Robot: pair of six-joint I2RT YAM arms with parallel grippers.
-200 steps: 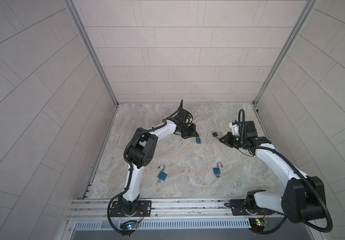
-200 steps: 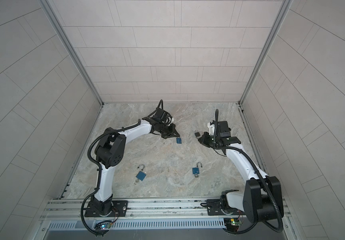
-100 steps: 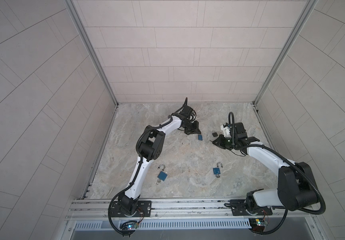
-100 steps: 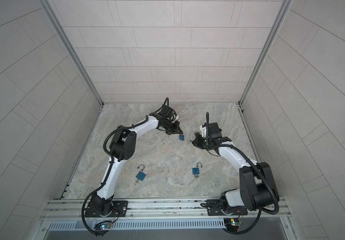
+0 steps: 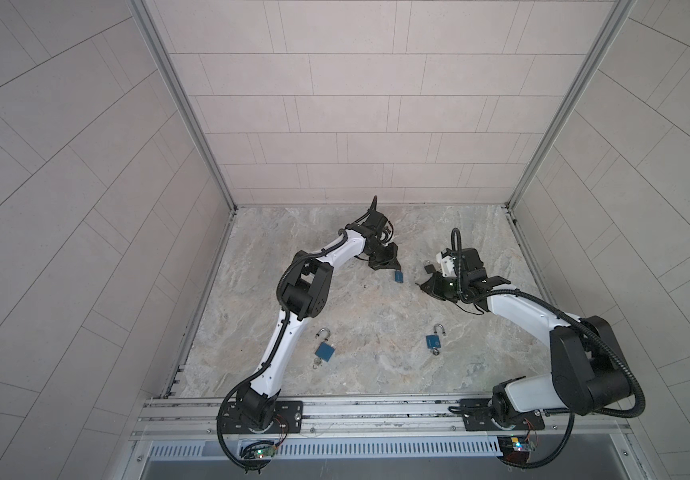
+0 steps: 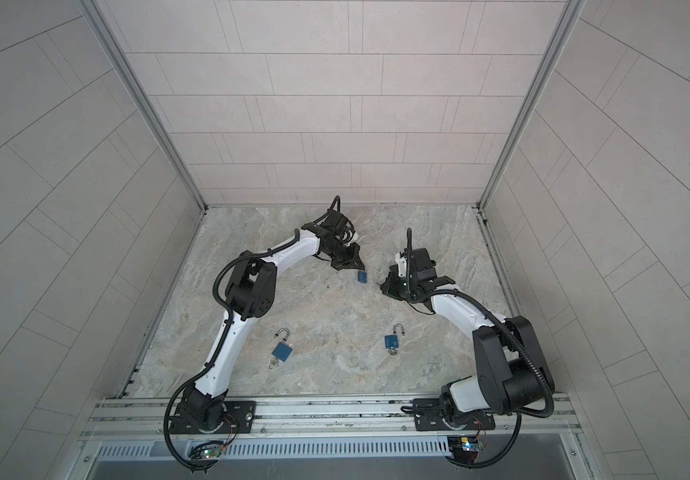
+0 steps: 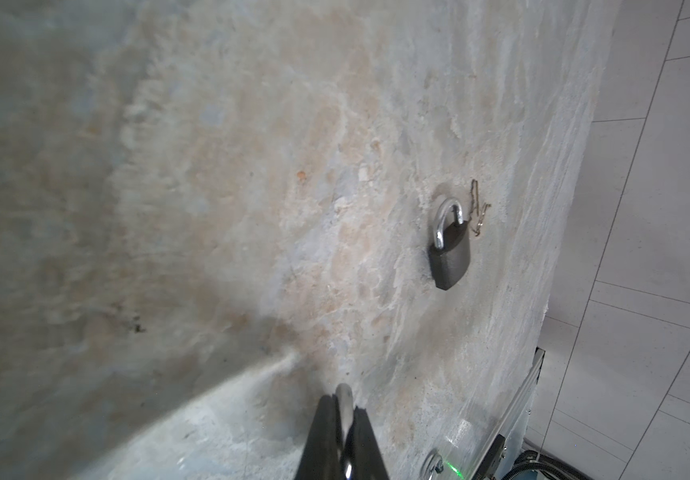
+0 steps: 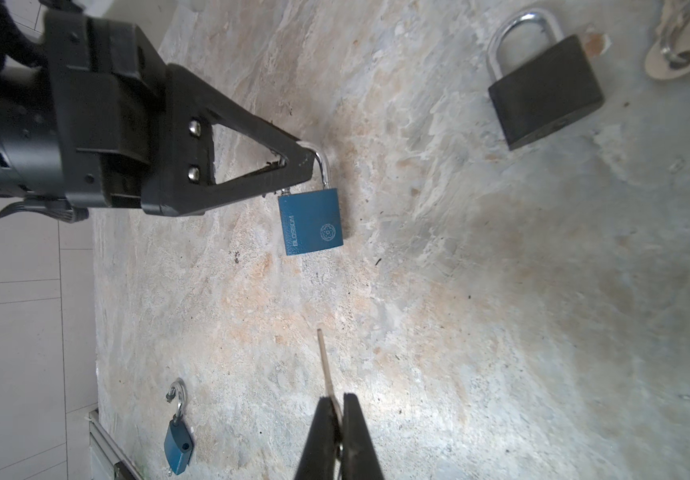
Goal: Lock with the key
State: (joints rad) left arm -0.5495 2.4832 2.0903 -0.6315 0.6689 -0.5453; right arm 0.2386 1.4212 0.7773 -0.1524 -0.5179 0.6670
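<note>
Top views first: nearest the front rail (image 5: 376, 405), two blue padlocks lie well apart on the marbled tabletop (image 5: 376, 316), the left blue padlock (image 5: 324, 350) and the right blue padlock (image 5: 433, 341). Each has its shackle open.

Farther back, the two arms face each other. The right end effector (image 5: 420, 286) is clenched on the key. In the right wrist view the key (image 8: 326, 365) sticks out as a thin blade from between the fingers (image 8: 320, 436). It points toward the held blue padlock (image 8: 310, 222), with a clear gap between them.

That padlock sits just beyond, toward the middle of the tabletop. The left end effector (image 8: 308, 162) is grasping its silver shackle, which is closed, with both legs in the body. The left wrist view shows the shackle pinched between the fingers (image 7: 322, 436). Whether the blue body touches the tabletop I cannot tell.

Farthest back, the dark padlock (image 8: 542, 99) lies flat near the right end effector. A key ring (image 8: 682, 54) with a pale tag is just beside it.
</note>
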